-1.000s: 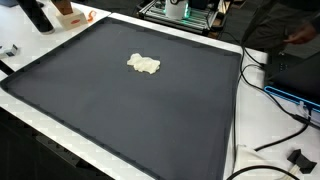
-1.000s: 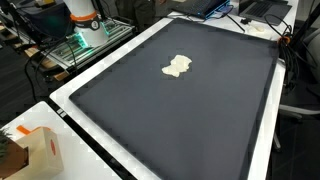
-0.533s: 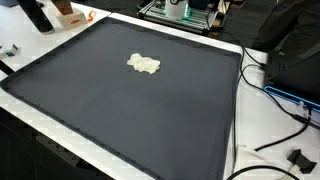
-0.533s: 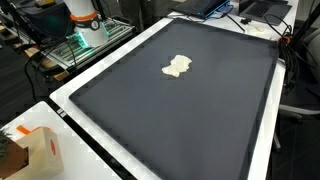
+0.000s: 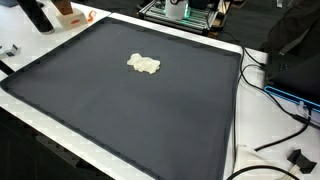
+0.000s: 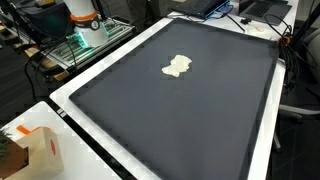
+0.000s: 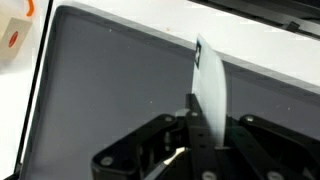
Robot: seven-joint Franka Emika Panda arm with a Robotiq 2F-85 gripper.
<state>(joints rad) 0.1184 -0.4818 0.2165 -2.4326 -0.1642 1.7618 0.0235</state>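
In the wrist view my gripper [image 7: 203, 128] is shut on a thin white flat piece [image 7: 209, 85] that stands up on edge between the fingers, above a dark grey mat [image 7: 100, 90]. A small crumpled white lump [image 5: 143, 63] [image 6: 178, 67] lies on the mat [image 5: 120, 110] [image 6: 180, 120], and only a bit of it shows in the wrist view. The gripper itself is outside both exterior views; only the robot's white and orange base [image 6: 80, 18] shows.
A white table border [image 5: 240, 130] [image 6: 70, 110] rings the mat. A cardboard box [image 6: 35, 150] and a black bottle [image 5: 37, 14] stand at one corner. Cables [image 5: 275, 135] and electronics [image 5: 185, 12] lie past the far edges. An orange-marked white object [image 7: 12, 35] sits off the mat.
The lump and the mat stay put. A dark figure at the top right of an exterior view has shifted a little.
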